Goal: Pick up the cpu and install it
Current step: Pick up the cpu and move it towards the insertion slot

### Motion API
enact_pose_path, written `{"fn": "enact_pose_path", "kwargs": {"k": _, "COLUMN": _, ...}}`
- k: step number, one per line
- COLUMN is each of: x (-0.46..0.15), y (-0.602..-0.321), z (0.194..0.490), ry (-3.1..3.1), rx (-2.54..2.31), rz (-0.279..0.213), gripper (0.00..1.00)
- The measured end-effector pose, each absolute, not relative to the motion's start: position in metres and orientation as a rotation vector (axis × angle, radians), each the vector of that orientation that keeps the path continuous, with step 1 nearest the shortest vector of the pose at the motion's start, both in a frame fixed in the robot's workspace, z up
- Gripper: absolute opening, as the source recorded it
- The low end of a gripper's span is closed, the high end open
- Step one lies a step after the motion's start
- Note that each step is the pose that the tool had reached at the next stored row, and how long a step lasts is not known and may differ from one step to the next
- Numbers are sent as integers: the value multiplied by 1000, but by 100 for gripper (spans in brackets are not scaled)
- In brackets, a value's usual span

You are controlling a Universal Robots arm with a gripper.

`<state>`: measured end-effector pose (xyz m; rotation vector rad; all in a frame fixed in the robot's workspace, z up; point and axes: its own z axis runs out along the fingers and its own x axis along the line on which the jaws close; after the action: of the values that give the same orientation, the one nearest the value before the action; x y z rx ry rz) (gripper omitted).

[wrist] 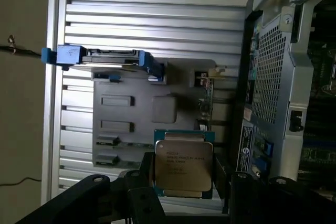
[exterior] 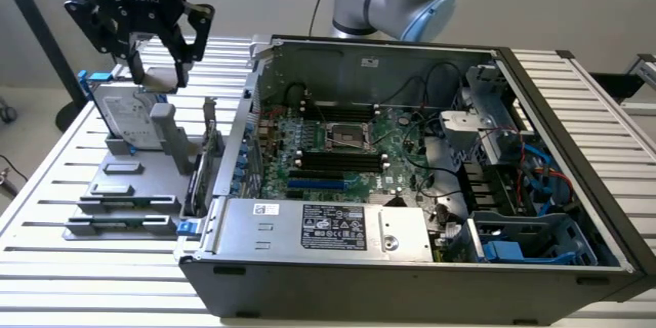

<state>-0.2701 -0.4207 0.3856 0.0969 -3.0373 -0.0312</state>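
Cpu (wrist: 183, 164) sits clamped inside the end effector (wrist: 185, 181), above the grey fixture (wrist: 126, 129).

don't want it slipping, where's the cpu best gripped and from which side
By two opposite edges of the cpu, coming square onto its flat metal top. It is a thin flat square, so only its edges give parallel faces. The jaws flank it that way now.

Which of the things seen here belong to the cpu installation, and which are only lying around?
For the job:
- the cpu, held in the gripper
- the motherboard socket inside the open computer case

Lying about:
- the hard drive, upright on the grey holder
- the power supply
- the slatted table
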Motion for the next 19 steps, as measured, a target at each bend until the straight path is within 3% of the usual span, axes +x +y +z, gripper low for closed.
{"fn": "enact_pose_path", "kwargs": {"k": 19, "x": -183, "y": -421, "z": 387, "ry": -3035, "rx": 97, "rz": -33, "gripper": 55}}
